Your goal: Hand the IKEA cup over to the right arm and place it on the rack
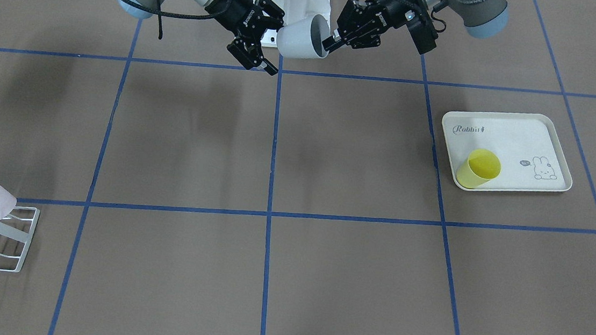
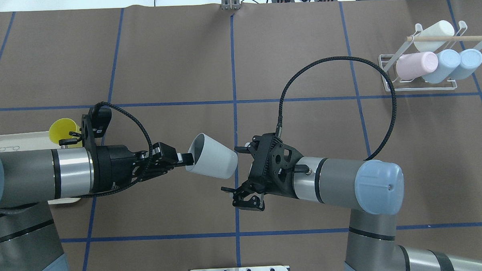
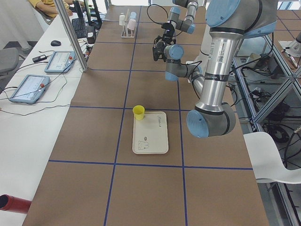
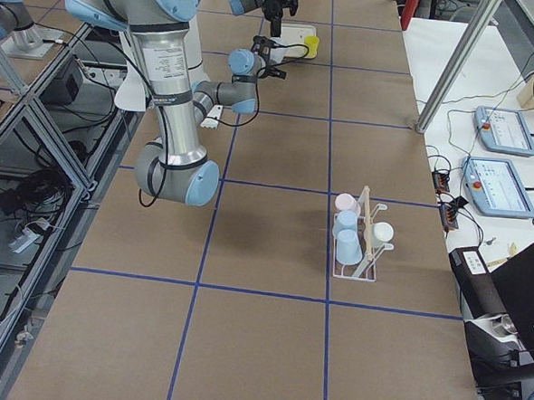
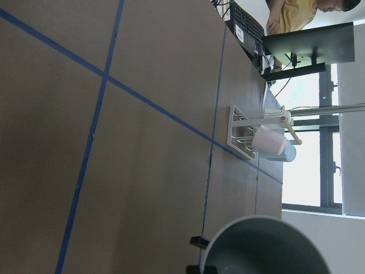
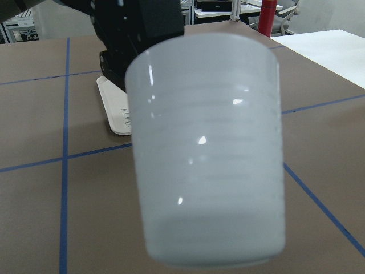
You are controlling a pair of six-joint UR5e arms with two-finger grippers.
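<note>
Overhead exterior: left end effector [image 2: 181, 159] pinches white cup [image 2: 211, 156] by rim, base at 3 o'clock facing spread, empty right end effector [image 2: 237, 172].

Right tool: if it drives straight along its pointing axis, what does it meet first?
The white cup. Its closed base faces the open right tool and fills the right wrist view, while the left tool grips its rim. The gap looks small, but depth is hard to judge.
</note>
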